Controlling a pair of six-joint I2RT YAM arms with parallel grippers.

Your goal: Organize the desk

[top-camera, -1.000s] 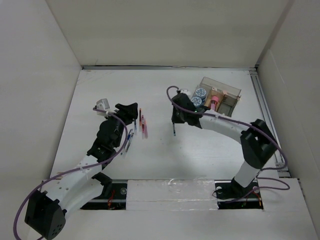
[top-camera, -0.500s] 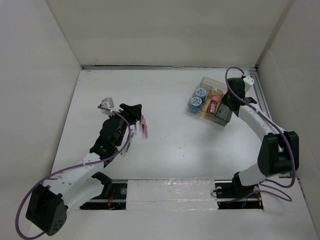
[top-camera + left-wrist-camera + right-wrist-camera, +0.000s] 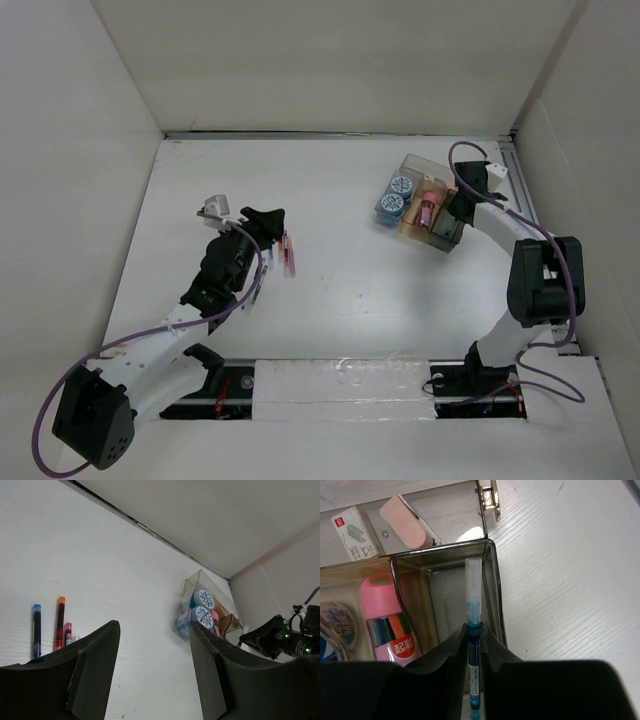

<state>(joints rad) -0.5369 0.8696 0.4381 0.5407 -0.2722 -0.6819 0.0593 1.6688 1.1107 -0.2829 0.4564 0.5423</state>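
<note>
The desk [image 3: 350,290] is a wide white tabletop. A clear organizer box [image 3: 447,236] stands at its back right. My right gripper [image 3: 460,205] is shut on a blue pen [image 3: 474,610] and holds it over the box's bare right compartment [image 3: 445,595], cap pointing away from the fingers. My left gripper [image 3: 265,222] is open and empty, just left of several loose pens [image 3: 287,252] lying on the desk. In the left wrist view the open gripper [image 3: 154,630] frames bare desk, with a blue pen [image 3: 36,630] and a red pen [image 3: 60,622] to its left.
The box holds two blue tape rolls [image 3: 395,195], a pink marker pack [image 3: 390,625], a pink eraser [image 3: 405,522] and a staples box [image 3: 356,527]. Pale walls enclose the desk on three sides. A silvery strip [image 3: 340,370] runs along the far edge.
My right arm has swung from the middle of the desk to the organizer box, carrying the blue pen. My left gripper has edged slightly right beside the loose pens.
</note>
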